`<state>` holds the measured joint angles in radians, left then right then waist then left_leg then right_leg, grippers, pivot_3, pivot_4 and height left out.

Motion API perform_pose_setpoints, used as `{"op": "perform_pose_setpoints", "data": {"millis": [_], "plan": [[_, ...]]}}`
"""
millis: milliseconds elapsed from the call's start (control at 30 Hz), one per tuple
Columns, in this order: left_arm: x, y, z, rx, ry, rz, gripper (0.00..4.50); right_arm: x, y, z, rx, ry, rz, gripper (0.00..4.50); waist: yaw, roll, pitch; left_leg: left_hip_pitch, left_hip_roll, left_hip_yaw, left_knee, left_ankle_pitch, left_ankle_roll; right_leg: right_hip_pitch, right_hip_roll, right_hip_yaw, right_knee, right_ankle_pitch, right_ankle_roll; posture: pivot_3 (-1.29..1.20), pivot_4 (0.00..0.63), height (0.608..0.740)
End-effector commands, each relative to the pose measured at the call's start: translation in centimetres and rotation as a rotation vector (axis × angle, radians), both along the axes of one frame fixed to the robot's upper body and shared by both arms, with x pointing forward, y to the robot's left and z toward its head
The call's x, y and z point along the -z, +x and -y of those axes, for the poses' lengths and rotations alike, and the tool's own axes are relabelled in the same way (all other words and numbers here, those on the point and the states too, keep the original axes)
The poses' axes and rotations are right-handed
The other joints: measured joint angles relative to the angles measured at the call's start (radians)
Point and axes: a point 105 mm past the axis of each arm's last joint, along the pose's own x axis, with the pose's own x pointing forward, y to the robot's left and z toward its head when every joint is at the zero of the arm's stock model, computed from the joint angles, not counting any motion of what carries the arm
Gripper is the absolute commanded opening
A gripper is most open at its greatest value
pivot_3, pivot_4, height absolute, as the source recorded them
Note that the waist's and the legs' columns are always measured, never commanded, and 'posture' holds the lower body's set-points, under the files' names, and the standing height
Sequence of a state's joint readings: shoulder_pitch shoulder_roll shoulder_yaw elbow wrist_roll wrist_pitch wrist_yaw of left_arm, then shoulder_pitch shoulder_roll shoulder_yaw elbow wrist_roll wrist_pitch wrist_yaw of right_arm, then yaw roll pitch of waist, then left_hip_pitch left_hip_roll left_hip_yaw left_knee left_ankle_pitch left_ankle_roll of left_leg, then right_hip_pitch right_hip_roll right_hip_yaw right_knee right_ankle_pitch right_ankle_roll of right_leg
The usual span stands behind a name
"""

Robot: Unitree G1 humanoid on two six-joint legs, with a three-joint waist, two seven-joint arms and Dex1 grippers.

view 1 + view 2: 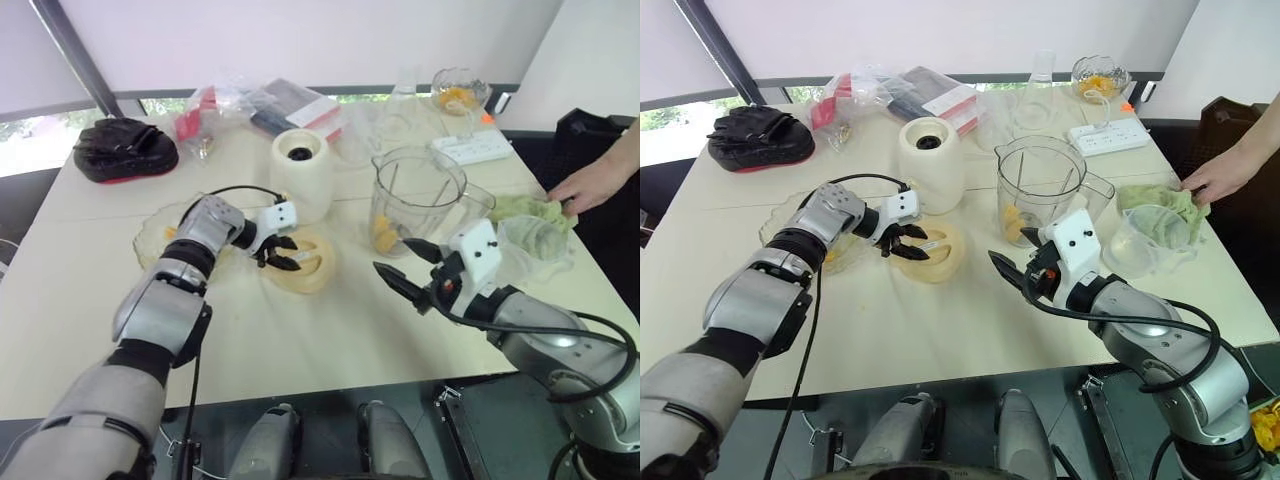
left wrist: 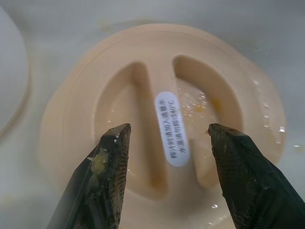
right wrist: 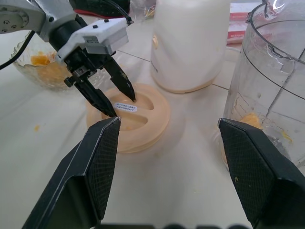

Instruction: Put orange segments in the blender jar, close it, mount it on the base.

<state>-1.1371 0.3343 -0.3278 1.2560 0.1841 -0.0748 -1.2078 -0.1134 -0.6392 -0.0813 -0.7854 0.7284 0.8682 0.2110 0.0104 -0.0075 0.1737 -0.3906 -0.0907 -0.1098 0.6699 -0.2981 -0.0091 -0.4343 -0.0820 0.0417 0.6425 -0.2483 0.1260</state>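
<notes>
The clear blender jar point(image 1: 415, 195) stands open-topped right of centre, with a few orange segments point(image 1: 384, 236) at its bottom. More orange segments point(image 3: 42, 60) lie in a scalloped glass bowl point(image 1: 150, 235) at the left. The cream-white base point(image 1: 300, 172) stands behind the flat cream-yellow lid point(image 1: 312, 272). My left gripper point(image 1: 283, 255) is down on that lid, open, its fingers point(image 2: 112, 162) either side of the lid's central ridge with gaps showing. In front of the jar my right gripper point(image 1: 393, 255) hovers open and empty.
A person's hand point(image 1: 592, 186) rests on a green cloth point(image 1: 530, 208) at the right edge, behind a small clear measuring cup point(image 1: 538, 248). A power strip point(image 1: 470, 148), another glass bowl point(image 1: 458, 92), plastic packets point(image 1: 215, 108) and a black bag point(image 1: 125, 148) line the back.
</notes>
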Motion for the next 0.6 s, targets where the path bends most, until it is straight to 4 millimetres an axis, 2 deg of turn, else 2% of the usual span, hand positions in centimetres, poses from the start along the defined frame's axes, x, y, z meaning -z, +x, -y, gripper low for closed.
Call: {"op": "perform_pose_setpoints", "data": {"millis": [33, 333, 433, 500, 533, 600], "plan": [[-0.6, 0.6, 0.2, -0.017, 0.011, 0.036, 2.71, -1.2, -0.4, -0.4, -0.009, -0.001, 0.061, 3.41, 0.000, 0.000, 0.000, 0.000, 0.000, 0.000, 0.000, 0.000, 0.000, 0.000, 0.000, 0.000, 0.001, 0.000, 0.000, 0.00, 0.150, 0.740], [1.0, 0.4, 0.1, -0.036, 0.063, 0.032, 2.71, -1.3, -0.2, 0.1, 0.015, -0.016, 0.068, 3.41, 0.000, 0.000, 0.000, 0.000, 0.000, 0.000, 0.006, -0.001, 0.001, 0.000, 0.000, 0.000, 0.005, 0.000, 0.000, 0.00, 0.150, 0.740], [1.3, 0.2, 0.1, -0.027, 0.067, 0.030, 1.88, -1.2, -0.3, 0.2, 0.020, -0.018, 0.063, 3.41, 0.000, 0.000, 0.000, 0.000, 0.000, 0.000, 0.009, -0.001, 0.001, 0.001, 0.001, 0.000, 0.006, 0.000, 0.000, 0.00, 0.150, 0.740], [1.4, 0.2, 0.2, -0.024, 0.065, 0.032, 0.80, -1.1, -0.3, 0.3, 0.024, -0.019, 0.059, 3.41, 0.001, 0.000, 0.000, 0.000, 0.000, 0.000, 0.010, -0.001, 0.001, 0.002, 0.001, 0.000, 0.006, 0.000, 0.000, 0.00, 0.150, 0.740], [1.4, 0.2, 0.3, -0.020, 0.063, 0.031, 0.40, -1.0, -0.3, 0.4, 0.026, -0.020, 0.056, 3.41, 0.002, 0.000, 0.000, 0.000, 0.000, 0.000, 0.010, -0.001, 0.001, 0.002, 0.001, 0.000, 0.007, 0.000, 0.000, 0.00, 0.150, 0.740], [1.4, 0.1, 0.5, -0.008, 0.060, 0.031, 0.23, -0.9, -0.4, 0.5, 0.033, -0.020, 0.052, 3.41, 0.002, -0.001, -0.001, 0.000, 0.000, 0.000, 0.011, -0.001, 0.001, 0.003, 0.001, 0.000, 0.006, 0.000, 0.000, 0.00, 0.150, 0.740]]}}
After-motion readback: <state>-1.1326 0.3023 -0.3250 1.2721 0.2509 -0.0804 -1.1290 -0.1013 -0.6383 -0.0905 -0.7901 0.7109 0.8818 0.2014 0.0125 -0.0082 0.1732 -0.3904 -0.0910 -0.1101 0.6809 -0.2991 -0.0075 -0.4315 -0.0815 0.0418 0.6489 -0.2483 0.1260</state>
